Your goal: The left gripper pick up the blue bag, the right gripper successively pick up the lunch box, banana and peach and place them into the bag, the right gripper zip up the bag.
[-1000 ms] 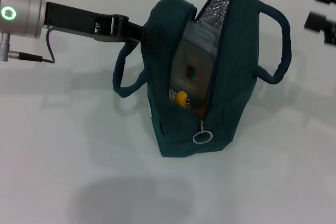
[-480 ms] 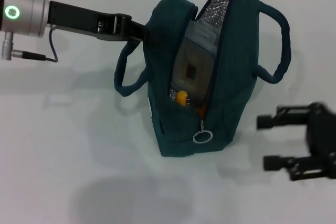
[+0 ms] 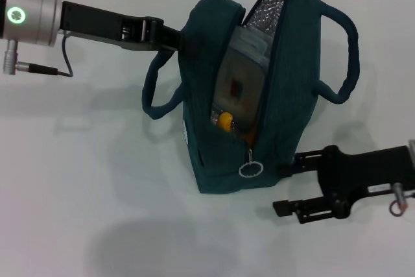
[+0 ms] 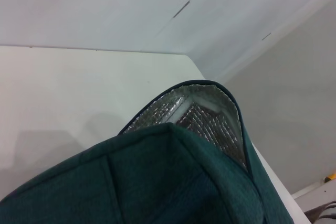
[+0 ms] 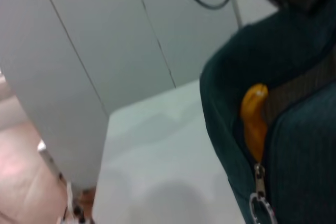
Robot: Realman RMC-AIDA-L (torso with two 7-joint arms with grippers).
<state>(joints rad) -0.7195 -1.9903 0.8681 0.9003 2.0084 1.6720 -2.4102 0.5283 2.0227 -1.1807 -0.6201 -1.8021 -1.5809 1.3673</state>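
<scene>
With the left gripper (image 3: 170,39) pinching the soft, floppy blue bag (image 3: 292,89), the right gripper (image 3: 285,189), jaws apart and empty beside it, should likely take the small zipper ring (image 3: 250,169).

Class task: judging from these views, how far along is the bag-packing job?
Packing looks mostly done: the lunch box and banana sit inside the blue bag; the peach isn't clearly visible. The left claw grips the bag's edge. The right claw, open, is beside the zipper pull. Zipping remains; the bag is open.
</scene>
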